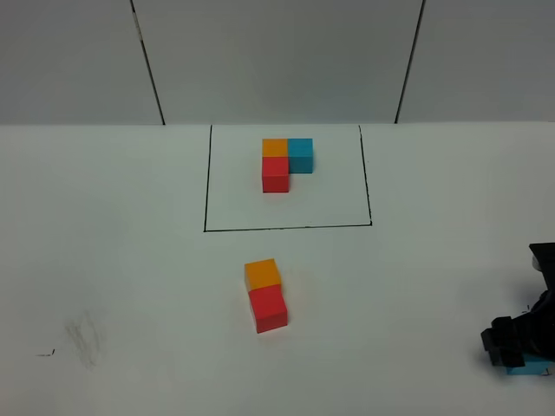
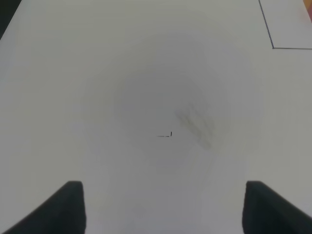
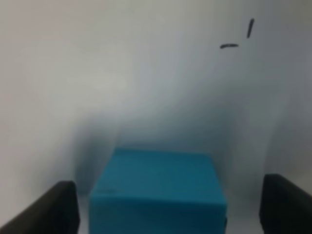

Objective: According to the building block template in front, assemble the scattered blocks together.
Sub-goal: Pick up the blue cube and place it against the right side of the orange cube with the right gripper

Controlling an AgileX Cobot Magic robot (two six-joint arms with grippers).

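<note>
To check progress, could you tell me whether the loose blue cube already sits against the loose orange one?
No, the loose blue cube lies far right of the loose orange cube, well apart.

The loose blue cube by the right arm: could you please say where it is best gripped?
Probably its two opposite side faces, from above: the blue cube sits flat on the table, square between the open jaws of the right pincer, both sides clear.
</note>
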